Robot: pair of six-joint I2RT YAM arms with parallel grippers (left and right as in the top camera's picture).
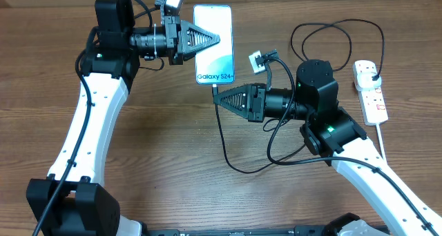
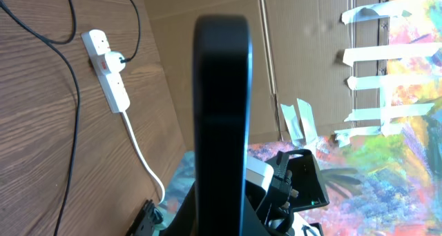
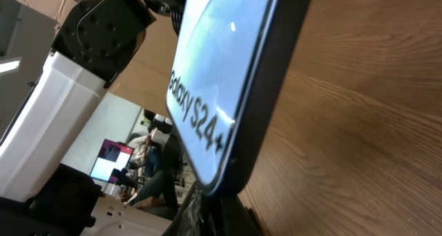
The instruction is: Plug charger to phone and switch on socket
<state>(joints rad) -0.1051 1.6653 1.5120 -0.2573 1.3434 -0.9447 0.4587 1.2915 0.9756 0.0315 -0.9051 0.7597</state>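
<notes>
The left gripper (image 1: 218,37) is pinching the phone (image 1: 219,18) by its side with fingers shut on it, and the phone is showing its blue screen upward near the far side of the table (image 1: 173,146). The right gripper (image 1: 221,98) is squeezing the charger (image 1: 222,136) close to its small tip — right at the phone's bottom edge — while the plug end is sitting in the white socket (image 1: 373,98).

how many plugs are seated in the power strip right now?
1. A white plug sits in the power strip near its far end, at the overhead view's right edge. The remaining outlets look bare.
</notes>
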